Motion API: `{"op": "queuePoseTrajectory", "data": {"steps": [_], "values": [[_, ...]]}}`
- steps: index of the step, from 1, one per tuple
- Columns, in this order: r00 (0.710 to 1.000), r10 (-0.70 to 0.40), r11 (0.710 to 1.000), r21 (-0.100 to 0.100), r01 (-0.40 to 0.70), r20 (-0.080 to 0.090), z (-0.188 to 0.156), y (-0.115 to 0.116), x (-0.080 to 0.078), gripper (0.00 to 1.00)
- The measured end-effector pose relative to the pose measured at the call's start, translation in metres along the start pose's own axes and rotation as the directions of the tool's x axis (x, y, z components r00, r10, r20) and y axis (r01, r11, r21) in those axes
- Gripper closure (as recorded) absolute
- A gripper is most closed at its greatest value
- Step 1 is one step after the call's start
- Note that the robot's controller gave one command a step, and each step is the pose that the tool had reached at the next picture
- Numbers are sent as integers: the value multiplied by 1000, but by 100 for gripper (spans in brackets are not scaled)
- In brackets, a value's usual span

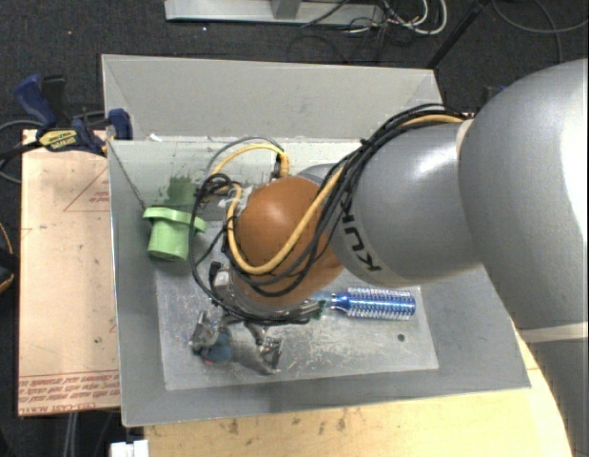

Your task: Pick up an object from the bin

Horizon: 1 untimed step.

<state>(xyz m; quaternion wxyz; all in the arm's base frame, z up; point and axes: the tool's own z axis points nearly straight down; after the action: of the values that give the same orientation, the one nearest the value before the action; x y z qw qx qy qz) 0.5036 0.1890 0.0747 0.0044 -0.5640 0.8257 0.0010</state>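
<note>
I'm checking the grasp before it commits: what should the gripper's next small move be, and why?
Probably nudge toward the view's left, then close. The gripper sits low over the bin's front floor with fingers apart, and the small bluish thing lies close by the finger on that side, not centred between them.

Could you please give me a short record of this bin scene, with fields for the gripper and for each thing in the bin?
gripper: gripper low over the bin floor, at the view's lower left, fingers apart
nearest thing: small dark teal thing on the floor between the fingers; kind unclear, no grip seen
by the view's left wall: light green flanged tube, lying on its side
right of the gripper: blue ribbed cylinder, flat on the floor
container: grey metal bin
</note>
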Motion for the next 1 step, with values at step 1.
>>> {"op": "queuePoseTrajectory", "data": {"steps": [1], "values": [[1000, 4, 1000, -1, -4, -3, -2, -1, -2, 0]]}}
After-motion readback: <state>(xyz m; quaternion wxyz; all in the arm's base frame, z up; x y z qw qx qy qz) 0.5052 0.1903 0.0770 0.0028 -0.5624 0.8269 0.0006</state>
